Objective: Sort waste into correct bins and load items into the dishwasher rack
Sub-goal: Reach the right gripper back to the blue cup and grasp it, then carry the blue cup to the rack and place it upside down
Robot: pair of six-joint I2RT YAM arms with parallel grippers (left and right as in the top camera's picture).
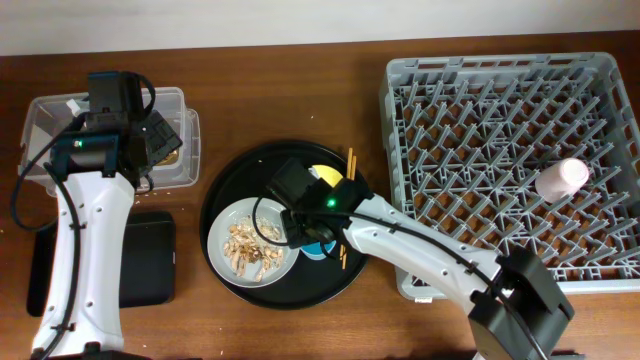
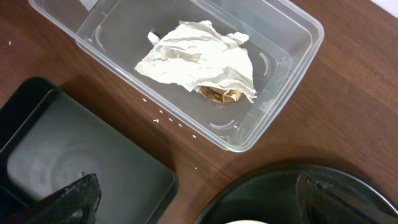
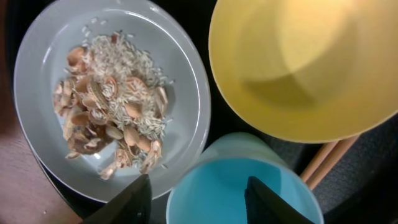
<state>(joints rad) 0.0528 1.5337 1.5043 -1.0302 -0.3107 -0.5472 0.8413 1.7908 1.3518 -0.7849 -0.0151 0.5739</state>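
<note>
The right claw hangs part-open over the one light-blue cup, one finger outside the cup's rim and the other above its mouth. Whether either touches the cup I cannot tell, but nothing is clamped. Just beside the cup are one yellow bowl and one grey-white plate carrying a heap of flaky food scraps. Two wooden chopsticks lie to the right of the bowl. All of these sit on the large round black tray. To the right, the grey dishwasher rack holds a single pink cup near its right wall. On the left, the left claw is spread wide and empty near the two bins. The clear tub contains one crumpled white tissue and, under it, one brown-and-gold wrapper. The shallow black tray lies nearer.
</note>
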